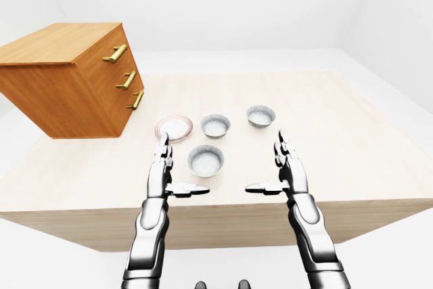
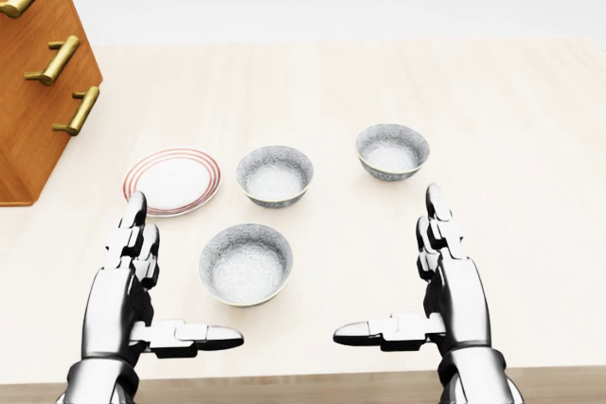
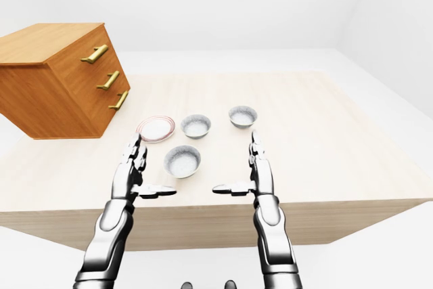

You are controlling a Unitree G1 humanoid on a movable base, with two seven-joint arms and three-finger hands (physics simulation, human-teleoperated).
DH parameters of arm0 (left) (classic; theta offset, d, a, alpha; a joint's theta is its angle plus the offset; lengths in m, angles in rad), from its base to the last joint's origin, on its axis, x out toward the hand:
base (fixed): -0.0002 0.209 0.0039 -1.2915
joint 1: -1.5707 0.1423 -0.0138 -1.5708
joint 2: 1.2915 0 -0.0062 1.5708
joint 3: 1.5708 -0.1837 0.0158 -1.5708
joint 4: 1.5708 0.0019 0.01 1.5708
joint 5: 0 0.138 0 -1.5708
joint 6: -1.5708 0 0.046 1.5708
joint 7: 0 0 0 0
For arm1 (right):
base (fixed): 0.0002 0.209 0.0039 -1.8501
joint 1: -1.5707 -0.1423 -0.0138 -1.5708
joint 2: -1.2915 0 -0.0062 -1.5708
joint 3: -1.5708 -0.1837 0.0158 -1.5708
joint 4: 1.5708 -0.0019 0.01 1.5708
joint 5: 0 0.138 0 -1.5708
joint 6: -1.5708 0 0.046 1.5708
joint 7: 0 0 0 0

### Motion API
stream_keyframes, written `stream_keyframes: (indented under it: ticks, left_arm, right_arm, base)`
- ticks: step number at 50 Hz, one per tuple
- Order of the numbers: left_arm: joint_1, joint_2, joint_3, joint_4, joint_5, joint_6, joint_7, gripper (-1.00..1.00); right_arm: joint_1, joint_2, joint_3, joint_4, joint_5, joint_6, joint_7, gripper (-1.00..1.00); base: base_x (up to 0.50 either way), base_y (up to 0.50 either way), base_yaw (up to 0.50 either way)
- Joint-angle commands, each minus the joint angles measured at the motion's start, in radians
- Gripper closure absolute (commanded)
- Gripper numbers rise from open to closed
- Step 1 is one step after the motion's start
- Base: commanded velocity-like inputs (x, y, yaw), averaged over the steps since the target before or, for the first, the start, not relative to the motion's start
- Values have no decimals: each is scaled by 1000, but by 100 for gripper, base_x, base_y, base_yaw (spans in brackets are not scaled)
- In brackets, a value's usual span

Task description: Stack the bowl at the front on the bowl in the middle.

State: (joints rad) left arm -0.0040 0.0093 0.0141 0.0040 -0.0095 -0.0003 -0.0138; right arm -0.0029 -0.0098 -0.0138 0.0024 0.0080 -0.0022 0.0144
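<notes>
While both hands hover spread and empty low in the head view, the left hand (image 2: pixel 142 276) and right hand (image 2: pixel 436 276) flank the front bowl (image 2: pixel 245 264) without touching it. Just above it, at frame centre, sits the middle bowl (image 2: pixel 275 175), between a striped plate (image 2: pixel 172 181) and a third bowl (image 2: pixel 392 150).

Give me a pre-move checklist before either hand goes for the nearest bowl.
1. Grey speckled bowl nearest the robot upright and empty: ok.
2. Grey speckled bowl in the middle upright and empty: ok.
3. Left hand open, holding nothing: ok.
4. Right hand open, holding nothing: ok.
5. Nearest bowl stands apart from the red-rimmed white plate and the third grey bowl: ok.
6. Nearest bowl within either hand's reach: cannot tell for certain; it lies closer to the left hand.
</notes>
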Motion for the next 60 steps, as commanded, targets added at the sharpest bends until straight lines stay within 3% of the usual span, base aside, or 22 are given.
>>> stream_keyframes:
  ticks: [1,8,14,19,22,25,27,38,60]
  left_arm:
    - [-16,15,27,2,-17,8,-28,-100]
    - [-16,16,30,1,-15,10,-34,-100]
    - [-20,16,28,1,-10,11,-37,-100]
    - [-21,20,31,-23,-9,29,-44,-100]
    - [-25,24,40,-49,-14,52,-49,-100]
    - [-32,29,48,-81,-18,81,-53,-100]
    - [-38,31,54,-106,-23,88,-53,-100]
    - [-68,50,90,-213,-39,88,-54,-100]
    - [-62,53,103,-222,-46,88,-57,-100]
  right_arm:
    - [2,-21,-33,-19,16,5,40,-100]
    - [16,-26,-46,-53,19,16,61,-100]
    - [12,-28,-52,-48,0,-4,67,-100]
    - [-1,-34,-58,-85,-13,24,71,-100]
    - [-17,-45,-70,-150,-23,85,74,-100]
    - [-36,-57,-84,-184,-37,90,78,-100]
    - [-73,-61,-99,-176,-33,90,72,-100]
    - [-118,-91,-127,-237,-24,90,74,-100]
    - [-100,-88,-135,-273,-28,90,111,-100]
  base:
    - [0,0,0]
    - [0,0,0]
    - [0,0,0]
    - [0,0,0]
    - [0,0,0]
    - [0,0,0]
    - [0,0,0]
    - [0,0,0]
    - [18,0,0]
